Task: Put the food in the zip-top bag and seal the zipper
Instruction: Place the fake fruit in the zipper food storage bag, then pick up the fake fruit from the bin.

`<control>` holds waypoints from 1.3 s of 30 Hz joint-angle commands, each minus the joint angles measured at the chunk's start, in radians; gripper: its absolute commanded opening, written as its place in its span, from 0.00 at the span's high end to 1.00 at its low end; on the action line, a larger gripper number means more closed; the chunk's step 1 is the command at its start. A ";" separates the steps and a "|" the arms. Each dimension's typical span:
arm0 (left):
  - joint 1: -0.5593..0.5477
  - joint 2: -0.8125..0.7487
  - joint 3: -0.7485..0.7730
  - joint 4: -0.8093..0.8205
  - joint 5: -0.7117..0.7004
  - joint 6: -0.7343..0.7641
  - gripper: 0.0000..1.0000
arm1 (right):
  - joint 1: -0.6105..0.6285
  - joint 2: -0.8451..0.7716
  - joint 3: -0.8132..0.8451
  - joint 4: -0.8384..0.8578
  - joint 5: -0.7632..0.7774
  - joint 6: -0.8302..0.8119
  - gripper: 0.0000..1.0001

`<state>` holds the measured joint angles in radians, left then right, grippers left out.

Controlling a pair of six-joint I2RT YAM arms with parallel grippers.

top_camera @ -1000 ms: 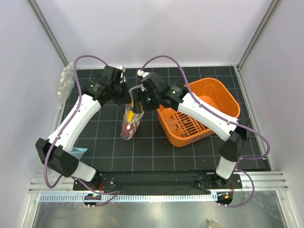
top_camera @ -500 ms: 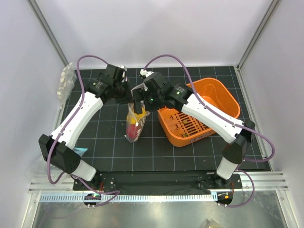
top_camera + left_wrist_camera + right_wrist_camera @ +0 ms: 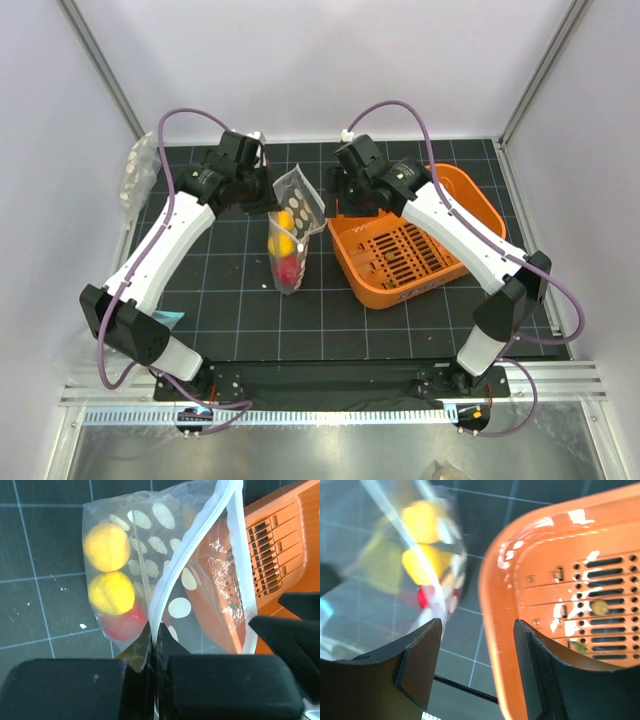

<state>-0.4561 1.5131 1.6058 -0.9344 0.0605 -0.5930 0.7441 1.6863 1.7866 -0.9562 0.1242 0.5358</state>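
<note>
Food (image 3: pixel 286 243) is all in the one zip-top bag (image 3: pixel 150 535), held upright near the one orange basket (image 3: pixel 415 262): two yellow fruits and one red. The zipper (image 3: pixel 227 500) gapes, so sealing remains. The left fingers (image 3: pixel 65 690) pinch the bag's mouth edge; the right fingers (image 3: pixel 420 665) are spread and empty.

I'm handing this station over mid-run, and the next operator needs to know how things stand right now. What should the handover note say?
Left gripper: shut on the zip-top bag's rim, mouth held open.
Right gripper: open, empty, by the orange basket's rim.
Done: two yellow fruits and one red fruit are in the bag.
Left: a small yellowish piece may lie in the basket; the zipper is unsealed.
</note>
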 commanded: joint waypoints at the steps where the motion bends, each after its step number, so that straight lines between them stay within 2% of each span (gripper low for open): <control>1: 0.004 -0.001 0.065 0.011 -0.021 0.038 1.00 | -0.012 -0.050 -0.004 -0.004 -0.028 0.032 0.34; 6: 0.004 0.002 0.057 0.014 -0.027 0.030 1.00 | -0.049 -0.074 0.004 -0.036 -0.012 0.032 0.34; 14: 0.004 -0.002 0.023 0.013 -0.053 0.027 1.00 | -0.121 -0.267 -0.130 0.057 -0.112 0.021 0.21; 24: 0.005 -0.051 0.034 0.000 -0.099 -0.011 1.00 | -0.169 -0.428 -0.378 0.025 -0.069 0.053 0.24; 31: 0.005 -0.126 0.029 0.009 -0.145 -0.034 1.00 | -0.170 -0.445 -0.331 -0.035 -0.034 -0.005 0.29; 35: 0.005 -0.165 0.052 -0.035 -0.163 -0.112 1.00 | -0.172 -0.477 -0.323 -0.053 -0.015 -0.033 0.34; 39: 0.005 -0.221 -0.003 -0.037 -0.142 -0.155 1.00 | -0.180 -0.490 -0.326 -0.058 0.015 -0.039 0.37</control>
<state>-0.4561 1.3476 1.6218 -0.9714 -0.0772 -0.6910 0.5728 1.2293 1.4216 -1.0042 0.0963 0.5217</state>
